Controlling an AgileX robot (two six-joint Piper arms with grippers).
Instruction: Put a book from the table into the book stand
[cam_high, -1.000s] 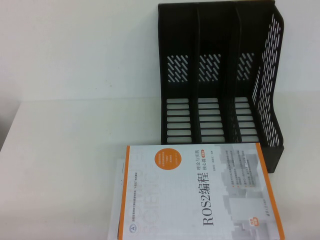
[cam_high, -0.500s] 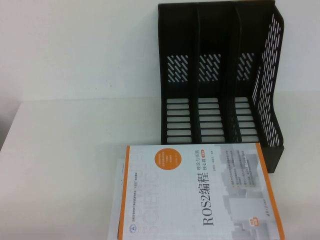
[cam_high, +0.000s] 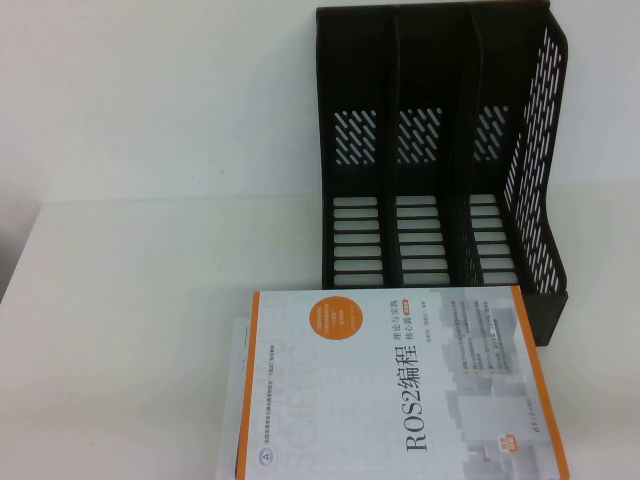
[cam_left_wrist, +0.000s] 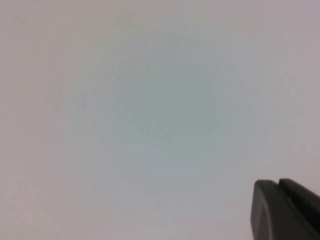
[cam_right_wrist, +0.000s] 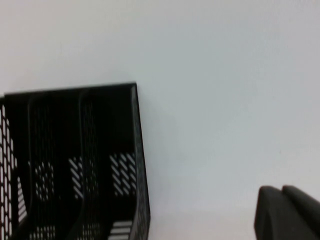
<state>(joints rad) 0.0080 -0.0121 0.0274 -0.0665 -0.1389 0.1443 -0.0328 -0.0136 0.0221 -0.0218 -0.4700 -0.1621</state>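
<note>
A white book with an orange edge and the title "ROS2" (cam_high: 400, 385) lies flat at the table's near edge, on top of a second pale book (cam_high: 238, 400) that sticks out to its left. The black book stand (cam_high: 440, 160) with three slots stands behind it at the back right; it also shows in the right wrist view (cam_right_wrist: 75, 165). Neither arm shows in the high view. My left gripper (cam_left_wrist: 280, 186) is shut and empty over bare white surface. My right gripper (cam_right_wrist: 281, 191) is shut and empty, apart from the stand.
The white table (cam_high: 130, 300) stretches to the left of the books and the stand. A white wall (cam_high: 150, 100) rises behind it. The stand's perforated right wall (cam_high: 535, 170) is near the table's right side.
</note>
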